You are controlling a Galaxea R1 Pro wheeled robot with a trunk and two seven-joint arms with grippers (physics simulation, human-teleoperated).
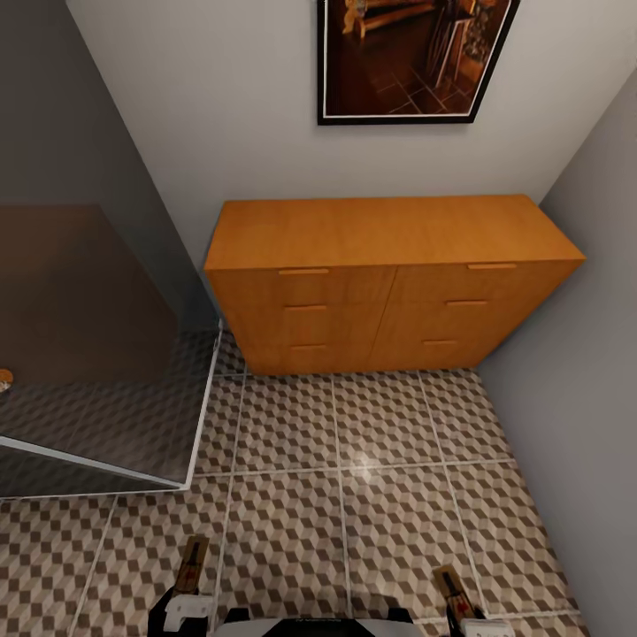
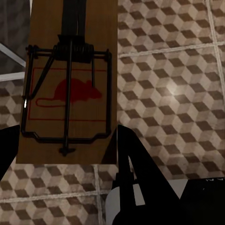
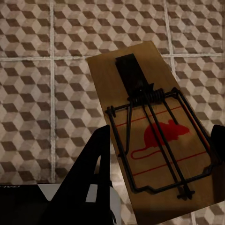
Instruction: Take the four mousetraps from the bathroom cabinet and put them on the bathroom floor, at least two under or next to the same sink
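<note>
We log: cabinet [image 1: 389,265] in smooth orange-brown wood with a satin finish, floor [image 1: 354,495] of glossy patterned tile, mousetraps [image 2: 70,84] of matt brown wood with dark metal wire.

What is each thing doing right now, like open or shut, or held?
cabinet: all drawers shut.
left gripper: shut on a mousetrap.
left mousetrap: held, above the floor.
right gripper: shut on a mousetrap.
right mousetrap: held, above the floor.
</note>
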